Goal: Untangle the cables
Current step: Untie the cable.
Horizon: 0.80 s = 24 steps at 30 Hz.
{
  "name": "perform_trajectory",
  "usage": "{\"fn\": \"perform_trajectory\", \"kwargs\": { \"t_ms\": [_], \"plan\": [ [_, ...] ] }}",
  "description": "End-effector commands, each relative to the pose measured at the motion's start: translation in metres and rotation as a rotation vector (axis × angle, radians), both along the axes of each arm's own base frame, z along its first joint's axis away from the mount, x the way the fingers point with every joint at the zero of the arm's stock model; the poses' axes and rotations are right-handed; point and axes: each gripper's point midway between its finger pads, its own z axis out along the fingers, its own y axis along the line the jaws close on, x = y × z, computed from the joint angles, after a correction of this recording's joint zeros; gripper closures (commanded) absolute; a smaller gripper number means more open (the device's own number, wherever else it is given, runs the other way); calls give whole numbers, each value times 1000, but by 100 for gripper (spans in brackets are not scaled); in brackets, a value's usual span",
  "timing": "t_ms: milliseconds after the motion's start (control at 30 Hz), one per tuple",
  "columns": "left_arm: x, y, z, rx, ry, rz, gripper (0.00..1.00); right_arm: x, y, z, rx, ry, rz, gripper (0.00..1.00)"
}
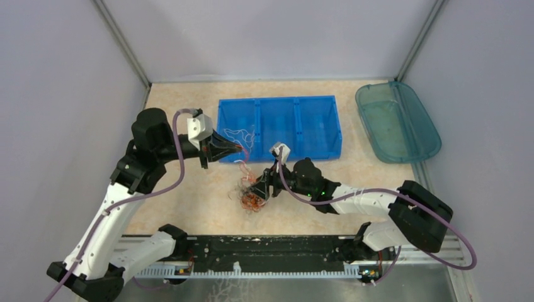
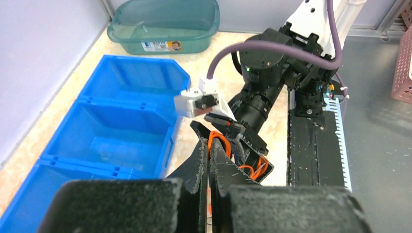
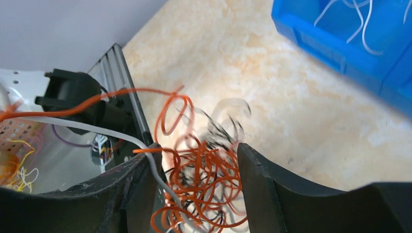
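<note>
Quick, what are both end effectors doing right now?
Left end effector: closed, pinching a red-orange cable.
Right end effector: open around the cable tangle.

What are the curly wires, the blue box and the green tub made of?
The curly wires look like thin wire in smooth plastic coating: bright orange, white and black springy loops. The blue box looks like hard, slightly glossy plastic with moulded dividers. The green tub seems see-through tinted plastic; the table shows through it.
</note>
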Motion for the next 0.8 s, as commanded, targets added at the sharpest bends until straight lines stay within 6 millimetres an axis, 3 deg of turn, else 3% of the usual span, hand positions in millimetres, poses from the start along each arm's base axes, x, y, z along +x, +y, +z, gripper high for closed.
{"fn": "perform_trajectory", "kwargs": {
  "t_ms": [0,133,333,767],
  "plan": [
    [-9,0,29,-48,-71,-19,100,-4,-4,17,57,-5,-15,41],
    [-9,4,33,-55,-107,3,100,-5,-15,21,46,-16,-39,40],
    [-5,7,59,-107,-204,43,100,-3,-24,26,26,-37,-67,39],
    [-6,3,105,-178,-221,34,100,5,-2,71,102,-103,-33,33]
  ]
}}
